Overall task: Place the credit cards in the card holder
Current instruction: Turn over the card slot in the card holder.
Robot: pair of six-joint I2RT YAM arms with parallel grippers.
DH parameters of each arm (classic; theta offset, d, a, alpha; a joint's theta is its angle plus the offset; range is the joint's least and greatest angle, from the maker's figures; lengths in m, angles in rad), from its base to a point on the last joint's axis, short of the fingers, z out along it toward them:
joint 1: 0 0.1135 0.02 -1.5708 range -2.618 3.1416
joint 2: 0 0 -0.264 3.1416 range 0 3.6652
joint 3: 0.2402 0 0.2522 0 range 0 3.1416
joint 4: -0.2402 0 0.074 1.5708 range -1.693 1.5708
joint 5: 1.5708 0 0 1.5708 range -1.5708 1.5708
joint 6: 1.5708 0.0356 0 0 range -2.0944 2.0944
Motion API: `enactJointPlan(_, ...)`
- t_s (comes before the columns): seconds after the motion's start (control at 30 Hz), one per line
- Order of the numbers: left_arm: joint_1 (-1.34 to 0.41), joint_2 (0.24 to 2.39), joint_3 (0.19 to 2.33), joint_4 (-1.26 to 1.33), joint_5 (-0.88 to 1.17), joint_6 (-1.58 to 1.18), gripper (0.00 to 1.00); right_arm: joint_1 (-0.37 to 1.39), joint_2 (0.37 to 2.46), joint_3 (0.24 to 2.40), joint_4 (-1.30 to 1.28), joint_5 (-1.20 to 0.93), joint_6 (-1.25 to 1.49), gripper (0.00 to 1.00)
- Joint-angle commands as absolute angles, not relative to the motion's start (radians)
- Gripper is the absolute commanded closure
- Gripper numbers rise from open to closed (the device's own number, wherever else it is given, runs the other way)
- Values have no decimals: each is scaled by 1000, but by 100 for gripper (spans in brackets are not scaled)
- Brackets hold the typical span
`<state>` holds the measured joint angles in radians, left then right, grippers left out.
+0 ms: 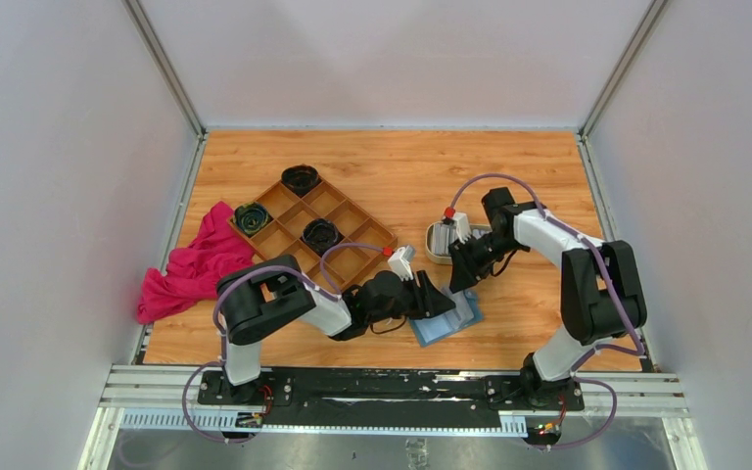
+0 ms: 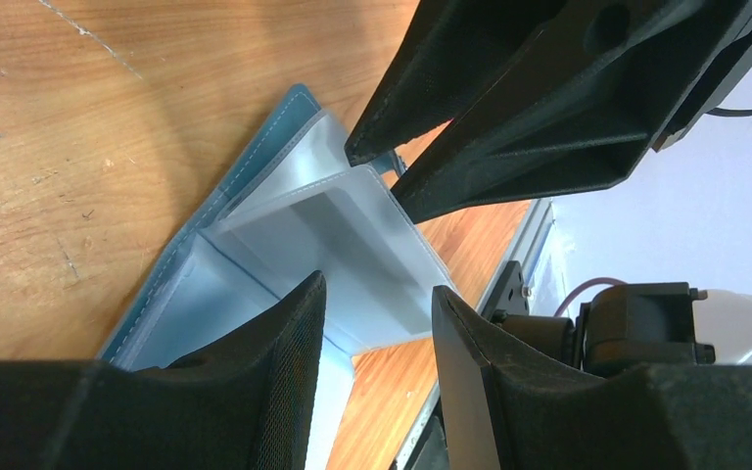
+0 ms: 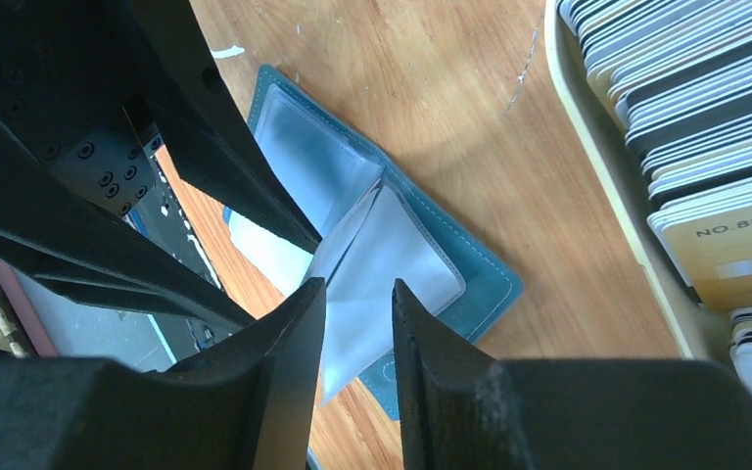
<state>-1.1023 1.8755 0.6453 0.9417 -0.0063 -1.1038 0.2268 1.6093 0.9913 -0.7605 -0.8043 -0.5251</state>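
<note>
The card holder (image 1: 450, 323) lies open on the wood near the front edge, its teal cover (image 3: 475, 264) down and clear sleeves (image 2: 352, 245) standing up. My left gripper (image 1: 436, 294) hangs open just over its left part, with nothing between the fingers (image 2: 284, 343). From the right, my right gripper (image 1: 462, 279) reaches down with its tips (image 2: 377, 176) either side of a raised sleeve leaf (image 3: 392, 255); the jaws stand apart. The credit cards (image 3: 666, 98) are stacked on edge in the cream tray (image 3: 607, 196), and neither gripper holds one.
A brown wooden compartment tray (image 1: 352, 235) with three dark rolled items sits at centre left. A pink cloth (image 1: 191, 264) lies by the left wall. The cream tray (image 1: 433, 243) stands just behind the right gripper. The metal rail (image 1: 392, 387) runs along the front.
</note>
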Motion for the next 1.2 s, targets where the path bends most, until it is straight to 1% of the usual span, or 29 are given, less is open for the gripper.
enactJointPlan(0.0, -1096, 1869, 646, 942, -11, -1073, 53, 205, 1627, 1008, -798, -819, -531, 64)
enactJointPlan(0.13, -1094, 1868, 648, 936, -11, -1070, 53, 156, 1573, 1004, -789, -816, -517, 63)
enactJointPlan(0.23, -1090, 1876, 656, 926, -8, -1069, 54, 114, 1507, 985, -761, -795, -507, 60)
enactJointPlan(0.37, -1088, 1886, 674, 900, -6, -1064, 56, 81, 1451, 963, -755, -839, -529, 59)
enactJointPlan(0.5, -1088, 1871, 675, 895, -6, -1057, 57, 88, 1465, 947, -762, -898, -557, 63)
enactJointPlan(0.63, -1089, 1815, 653, 878, -18, -1031, 57, 99, 1533, 958, -781, -873, -571, 71)
enactJointPlan(0.73, -1088, 1755, 616, 858, -34, -1010, 58, 105, 1582, 964, -790, -825, -580, 76)
enactJointPlan(0.97, -1089, 1621, 529, 828, -61, -957, 60, 172, 1652, 959, -799, -712, -589, 78)
enactJointPlan(1.1, -1088, 1524, 486, 780, -79, -908, 60, 203, 1671, 971, -819, -717, -602, 79)
enactJointPlan(1.17, -1090, 1462, 461, 741, -95, -875, 60, 203, 1647, 985, -834, -725, -610, 78)
